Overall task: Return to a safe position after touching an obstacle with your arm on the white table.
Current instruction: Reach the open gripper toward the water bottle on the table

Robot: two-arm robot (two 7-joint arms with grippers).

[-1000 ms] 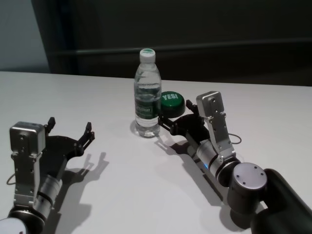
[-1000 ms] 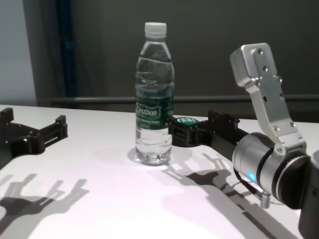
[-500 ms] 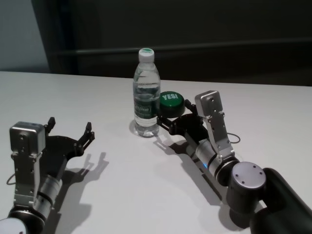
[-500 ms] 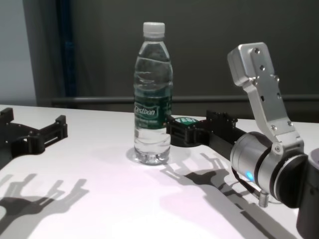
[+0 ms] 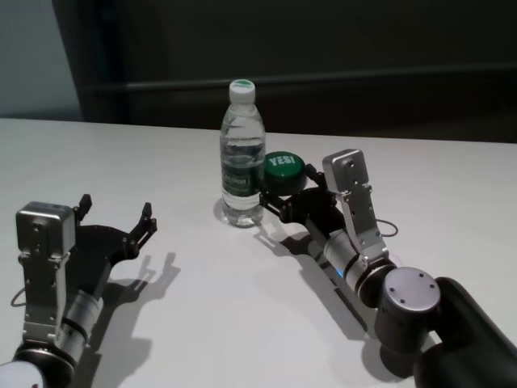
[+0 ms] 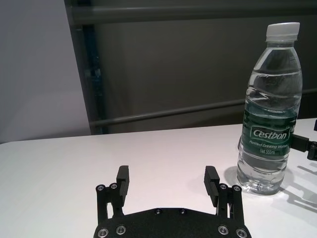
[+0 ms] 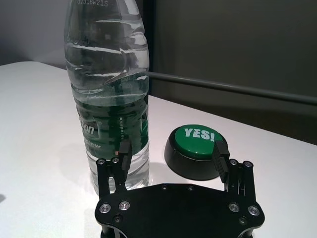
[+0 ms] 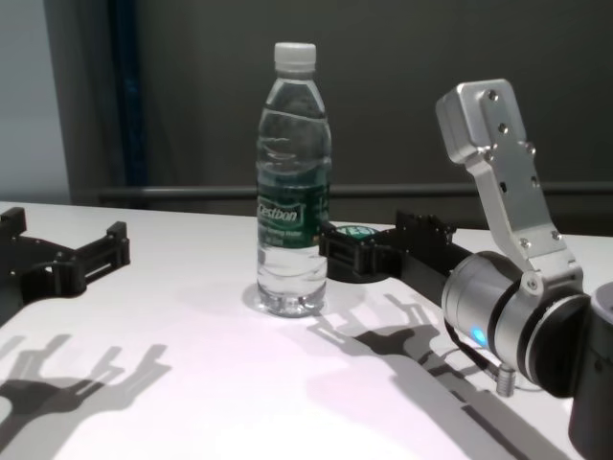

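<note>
Jaws: both grippers spread open, holding nothing.
Right gripper [image 7: 172, 151]: one finger against tall clear plastic water bottle w/ white cap, green label [image 5: 243, 153], upright mid white table [image 5: 202, 307], beside green button [image 5: 283, 167]. Step: contact; next, retract w/o tipping. Left gripper [image 6: 168, 182] idle, well apart.

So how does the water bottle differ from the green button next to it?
The water bottle is tall, slim and clear, with a white cap and a dark green label; the green button is low, round and opaque, with YES! printed on top. The bottle stands right by the open right gripper, while the button sits behind that gripper. Both stand upright on the white table.
</note>
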